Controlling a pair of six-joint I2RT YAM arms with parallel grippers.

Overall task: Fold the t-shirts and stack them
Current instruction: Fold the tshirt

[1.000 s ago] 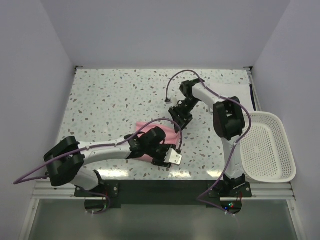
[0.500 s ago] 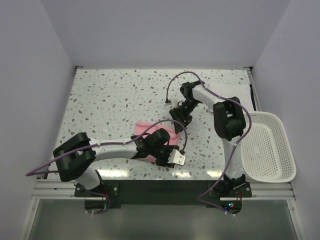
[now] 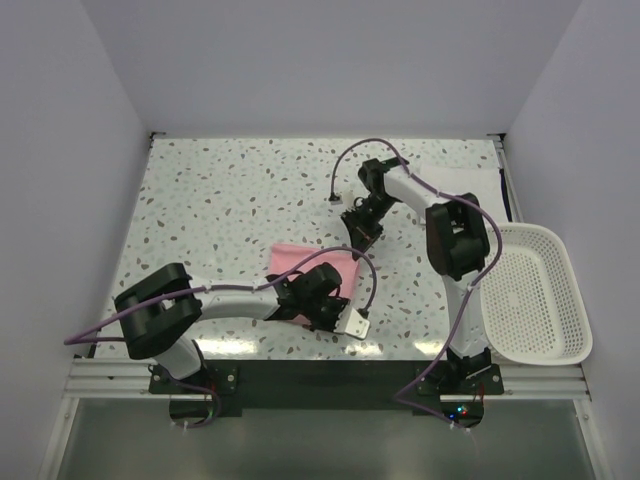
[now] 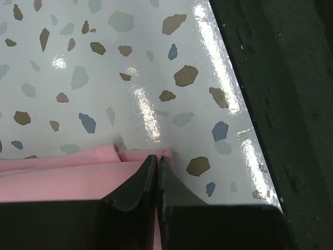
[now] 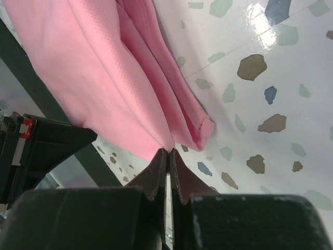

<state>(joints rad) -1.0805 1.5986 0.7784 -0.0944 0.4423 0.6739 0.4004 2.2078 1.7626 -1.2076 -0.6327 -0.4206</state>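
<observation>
a: top view first. what moved in the last second?
b: the left gripper (image 3: 312, 303) slid toward 6 o'clock, nearer the table's (image 3: 220, 200) front edge, and the right gripper (image 3: 361, 232) stayed about where it was. the pink t-shirt (image 3: 310, 258) between them was bunched and now reads as a flatter band, just 6 o'clock of the table's middle.
a: and the other shirt?
b: the white t-shirt (image 3: 475, 183) lies folded at the table's 1 o'clock corner, well apart. the basket (image 3: 530, 300) sits off the 3 o'clock edge.
a: left wrist view?
b: the left gripper (image 4: 157, 159) is clenched, tips pressed together on the corner of the pink t-shirt (image 4: 62, 177), whose hem runs off toward 9 o'clock. the dark table edge is close at 3 o'clock.
a: right wrist view?
b: the right gripper (image 5: 167, 152) is pinched tight on an edge of the pink t-shirt (image 5: 104, 78), and layered folds fan out toward 11 o'clock.
a: so what does that mean for the task?
b: my guess is they're drawing the cloth taut to smooth a fold. folding is under way, and stacking on the white one is not yet done.
</observation>
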